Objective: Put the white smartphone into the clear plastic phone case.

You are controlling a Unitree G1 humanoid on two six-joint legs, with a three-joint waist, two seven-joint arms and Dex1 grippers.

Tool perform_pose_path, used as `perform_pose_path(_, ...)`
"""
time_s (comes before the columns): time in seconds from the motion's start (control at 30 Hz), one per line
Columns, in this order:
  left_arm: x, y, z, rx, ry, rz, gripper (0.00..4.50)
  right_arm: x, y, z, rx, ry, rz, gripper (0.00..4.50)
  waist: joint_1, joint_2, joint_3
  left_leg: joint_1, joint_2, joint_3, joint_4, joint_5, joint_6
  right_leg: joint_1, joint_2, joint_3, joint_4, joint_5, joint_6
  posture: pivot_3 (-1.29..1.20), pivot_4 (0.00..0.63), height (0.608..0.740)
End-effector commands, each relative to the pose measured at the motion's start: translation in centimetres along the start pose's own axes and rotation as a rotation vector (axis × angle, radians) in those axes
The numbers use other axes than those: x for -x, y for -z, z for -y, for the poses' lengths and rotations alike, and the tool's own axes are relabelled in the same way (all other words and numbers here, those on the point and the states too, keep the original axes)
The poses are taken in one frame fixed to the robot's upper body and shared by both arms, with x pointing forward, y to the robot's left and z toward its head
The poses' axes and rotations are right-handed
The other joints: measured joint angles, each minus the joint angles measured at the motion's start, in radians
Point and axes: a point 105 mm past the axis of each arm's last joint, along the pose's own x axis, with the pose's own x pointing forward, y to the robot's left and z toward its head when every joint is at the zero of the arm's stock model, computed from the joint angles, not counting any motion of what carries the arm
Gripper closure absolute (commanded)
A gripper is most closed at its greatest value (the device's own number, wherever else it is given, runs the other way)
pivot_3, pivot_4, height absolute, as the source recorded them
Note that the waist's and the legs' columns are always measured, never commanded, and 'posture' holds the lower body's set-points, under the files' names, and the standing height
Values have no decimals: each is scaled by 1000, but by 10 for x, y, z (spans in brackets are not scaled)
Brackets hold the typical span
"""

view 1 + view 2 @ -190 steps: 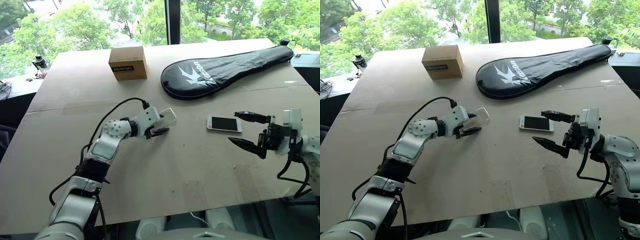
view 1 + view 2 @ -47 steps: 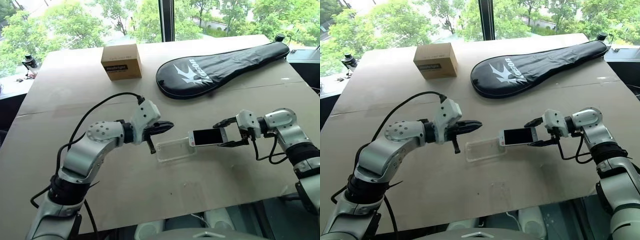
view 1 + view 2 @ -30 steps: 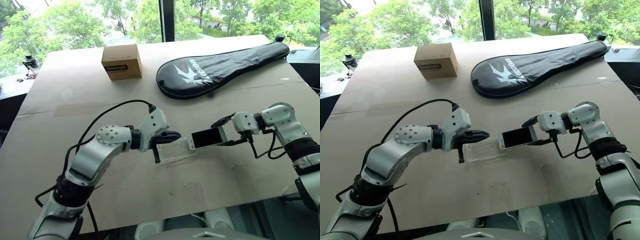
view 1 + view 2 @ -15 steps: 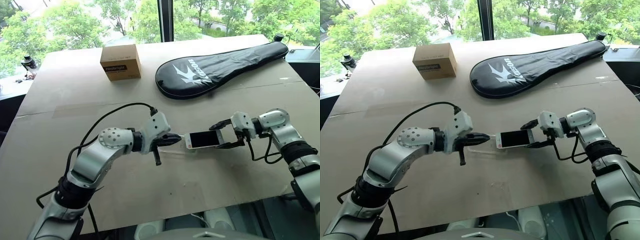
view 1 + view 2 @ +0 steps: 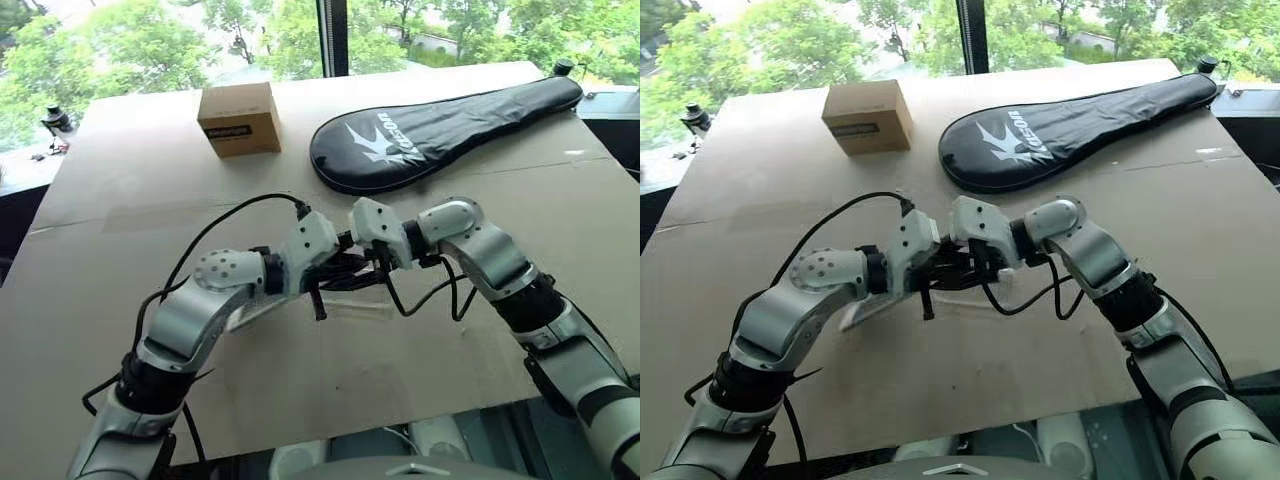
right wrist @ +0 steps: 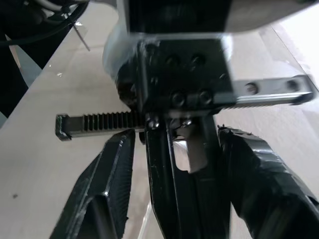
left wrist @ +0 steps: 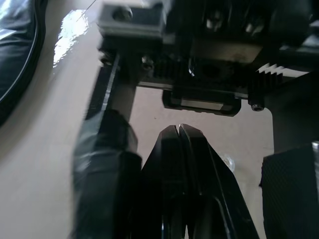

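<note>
Left gripper [image 7: 179,130] pinched fully shut nose to nose with right gripper [image 5: 372,262], right's grip unclear, clear plastic phone case [image 5: 357,305] just beneath both, white smartphone partly hidden beneath left arm, black racket cover [image 5: 440,118] well beyond the case, cardboard box [image 5: 238,118] alongside.

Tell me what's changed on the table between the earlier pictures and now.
The right gripper, which picked the white smartphone off the table and carried it leftward, has now closed right up against the left gripper over the clear plastic phone case. The smartphone itself is now partly hidden beneath the left arm. The left gripper, holding the case earlier, set it down on the table. The cardboard box and black racket cover stayed put.
</note>
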Motion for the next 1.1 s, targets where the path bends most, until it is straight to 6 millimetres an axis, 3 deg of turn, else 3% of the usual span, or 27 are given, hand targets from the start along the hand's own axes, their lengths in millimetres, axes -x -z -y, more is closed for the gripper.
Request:
perform_pose_path(0.03, 4, -5, -8, -29, -46, 8, 4459, -3, -15, -13, 3, -16, 19, 1599, 12, 0, 0, -2, -2, -1, 3, 0, 0, 0, -1, 0, 0, 0, 0, 0, 150, 740)
perform_pose_path(0.4, 15, -6, -19, -28, -101, 4, 4459, 41, 15, -9, -45, 87, -47, 1599, 6, 0, 0, -4, -7, -5, 7, 0, 1, 0, -1, -3, 3, 0, 0, 0, 150, 740)
perform_pose_path(0.6, 18, -9, -17, -17, -88, 20, 4459, 77, 53, -2, -31, 146, -115, 1599, 8, 0, 0, -4, -7, -4, 7, 0, 1, 0, -1, -3, 2, 0, 0, 0, 150, 740)
perform_pose_path(0.67, 21, -8, -17, -16, -91, 17, 4459, 85, 57, 3, 10, 192, -113, 1599, 6, -1, 0, -4, -7, -4, 7, 0, 1, 0, -1, -3, 2, 0, 0, 0, 150, 740)
perform_pose_path(0.73, 27, -5, -19, -17, -101, 9, 4459, 93, 57, 6, 62, 247, -87, 1599, 2, 0, 0, -4, -7, -4, 7, 0, 1, 0, -1, -2, 3, 0, 0, 0, 150, 740)
perform_pose_path(0.8, 37, 2, -22, -18, -121, -17, 4459, 104, 61, 19, 101, 410, -89, 1599, -2, -1, 0, -4, -7, -4, 7, 0, 1, 0, -1, -2, 3, 0, 0, 0, 150, 740)
perform_pose_path(0.9, 48, 7, -25, -9, -152, -35, 4459, 106, 61, 20, 167, 454, -82, 1599, -5, 0, 0, -4, -7, -4, 7, 0, 1, 0, -1, -2, 3, 0, 0, 0, 150, 740)
perform_pose_path(1.03, 65, 15, -20, 51, -200, -40, 4459, 137, 75, 31, 133, 624, -110, 1599, -8, 0, 0, -4, -7, -3, 7, 0, 1, 0, -2, -1, 3, 0, 0, 0, 150, 740)
perform_pose_path(1.1, 72, 25, -12, 97, -217, -64, 4459, 142, 94, 36, -1, 637, -54, 1599, -10, -1, 0, -4, -7, -3, 7, 0, 1, 0, -2, -1, 3, 0, 0, 0, 150, 740)
